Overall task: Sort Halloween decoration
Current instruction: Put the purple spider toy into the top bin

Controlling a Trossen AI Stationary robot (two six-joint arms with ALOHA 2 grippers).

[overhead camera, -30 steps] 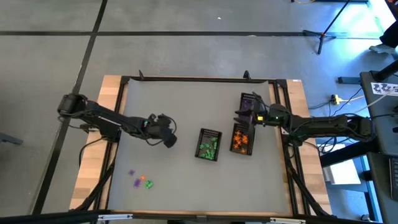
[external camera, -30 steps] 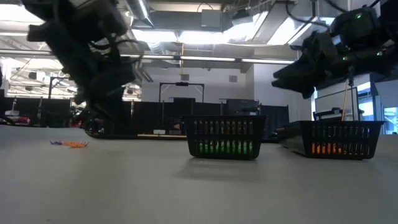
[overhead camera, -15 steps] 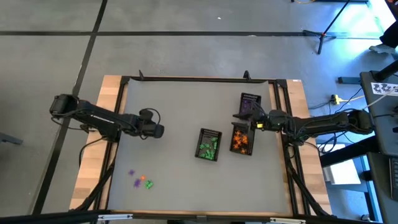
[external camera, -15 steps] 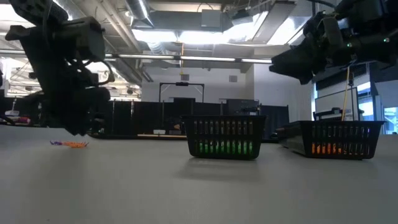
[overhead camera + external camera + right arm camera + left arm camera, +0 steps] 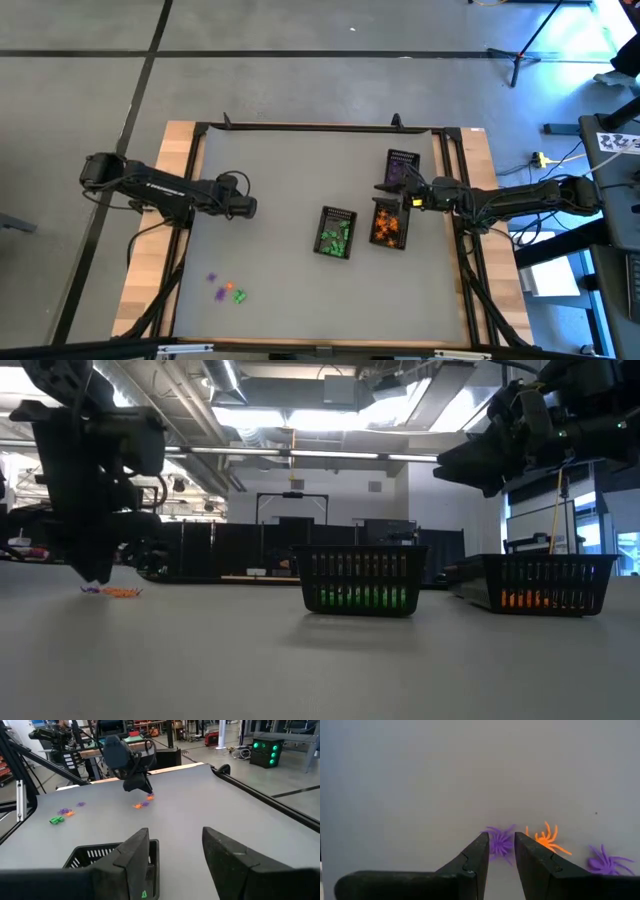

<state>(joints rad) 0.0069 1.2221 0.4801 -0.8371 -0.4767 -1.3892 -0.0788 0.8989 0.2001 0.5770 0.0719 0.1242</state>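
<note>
A few loose Halloween trinkets (image 5: 226, 291) lie in a small cluster on the grey bench (image 5: 300, 160), near its front-left corner: purple and orange spider shapes, with a green piece among them in the high view. In the left wrist view a purple spider (image 5: 500, 842) lies on the bench directly beyond the narrow gap between the left jaws, an orange spider (image 5: 546, 839) just beside it and a second purple spider (image 5: 607, 861) further along. None of them is between the fingers.

The left gripper (image 5: 243, 208) hangs above the bench's left half, apart from the cluster; its jaws stand slightly parted with nothing between them.

Three black mesh baskets sit right of centre: a basket of green pieces (image 5: 336, 232), a basket of orange pieces (image 5: 389, 222) just beside it, and a basket of purple pieces (image 5: 401, 167) behind that.

The right gripper (image 5: 413, 195) hovers over the orange and purple baskets, jaws about half open and empty.
</note>
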